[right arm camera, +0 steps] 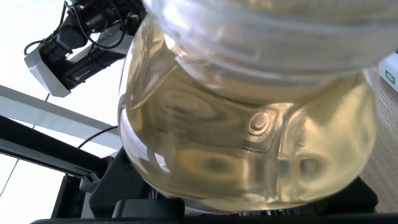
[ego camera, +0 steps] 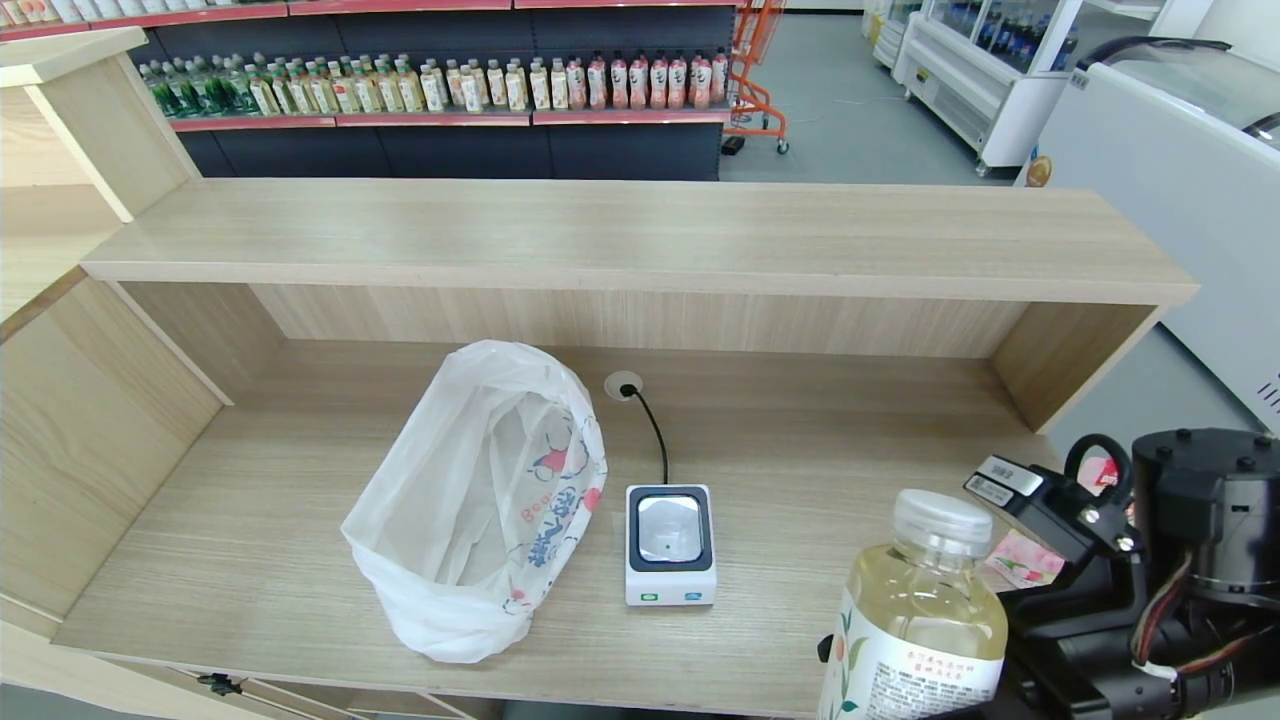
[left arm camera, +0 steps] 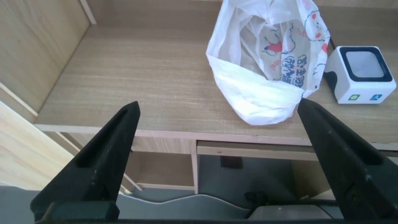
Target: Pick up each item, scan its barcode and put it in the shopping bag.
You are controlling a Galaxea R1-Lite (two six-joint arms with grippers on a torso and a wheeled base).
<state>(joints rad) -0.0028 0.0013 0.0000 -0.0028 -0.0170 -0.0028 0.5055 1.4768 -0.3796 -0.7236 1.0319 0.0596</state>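
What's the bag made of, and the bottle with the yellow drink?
The shopping bag looks like thin, soft plastic: see-through white, crinkly, with printed pictures. The bottle seems clear, shiny plastic: the yellowish drink shows through.

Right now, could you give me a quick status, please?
Left gripper open. Right gripper shut on bottle, right of scanner. Bag open beside scanner.
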